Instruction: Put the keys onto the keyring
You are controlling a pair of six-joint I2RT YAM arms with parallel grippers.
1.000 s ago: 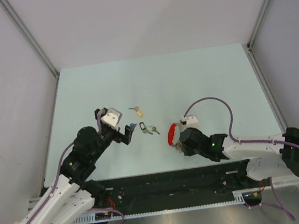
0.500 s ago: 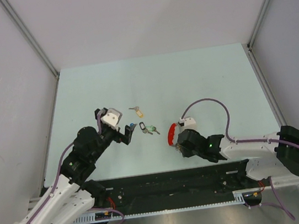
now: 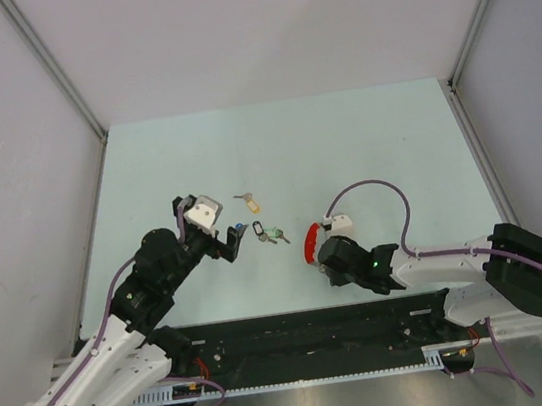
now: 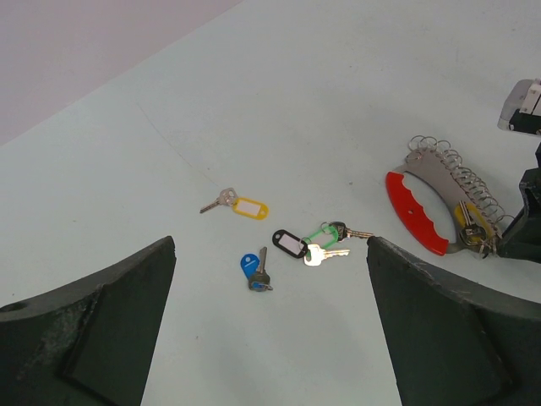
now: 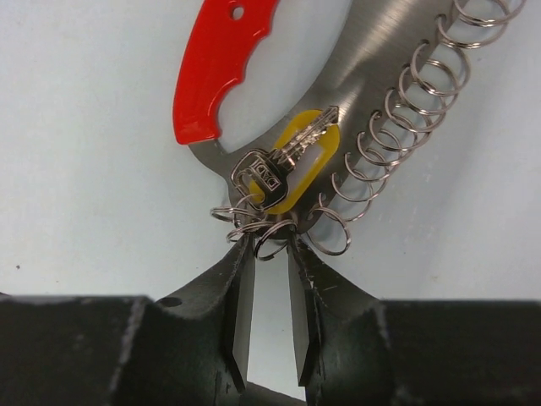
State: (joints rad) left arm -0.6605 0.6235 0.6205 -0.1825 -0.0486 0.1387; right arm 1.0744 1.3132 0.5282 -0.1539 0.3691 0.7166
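Pale green counter [image 3: 363, 139], grey walls around. At its near middle, just right of the loose keys: red-plastic-arced, steel-coiled keyring [image 5: 221, 68], about to be pinched at its small split rings by the narrowly open right hand [image 5: 269, 254]; hard to tell which ring exactly. Close that pinch firm and present one ring's gap toward the wide-open, empty left hand [image 3: 228, 241], then fetch the blue-headed key [image 4: 251, 266], black-tagged key [image 4: 290, 244], green-tagged key [image 4: 319, 234] or yellow-tagged key [image 4: 241, 205]. Long axis pointing away from the right fingers, toward the far side and slightly right; red arc on the left, coil on the right.
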